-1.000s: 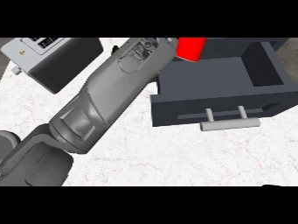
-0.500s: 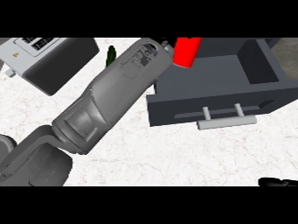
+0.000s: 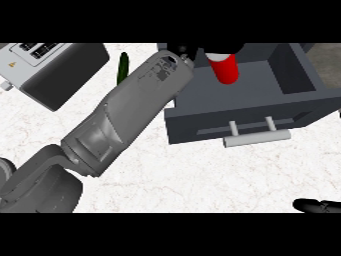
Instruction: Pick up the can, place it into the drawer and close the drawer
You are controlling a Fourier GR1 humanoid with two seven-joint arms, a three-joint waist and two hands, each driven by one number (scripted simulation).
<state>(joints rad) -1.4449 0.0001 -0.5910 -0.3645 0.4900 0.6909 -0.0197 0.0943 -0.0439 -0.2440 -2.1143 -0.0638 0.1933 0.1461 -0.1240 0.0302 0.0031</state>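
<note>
Above the open drawer (image 3: 276,95), left hand (image 3: 191,50), fingers open above a red can (image 3: 225,67), no readable label.

No legible words, brands or numbers anywhere. One sign only: small yellow warning triangle (image 3: 13,65) on the light top face of the toaster (image 3: 51,72), well left of the left hand (image 3: 184,50); symbol inside too small to read. Faint dark markings on the grey left forearm (image 3: 162,75) just below that hand, unreadable. Nothing printed visible on the red can (image 3: 225,67).
</note>
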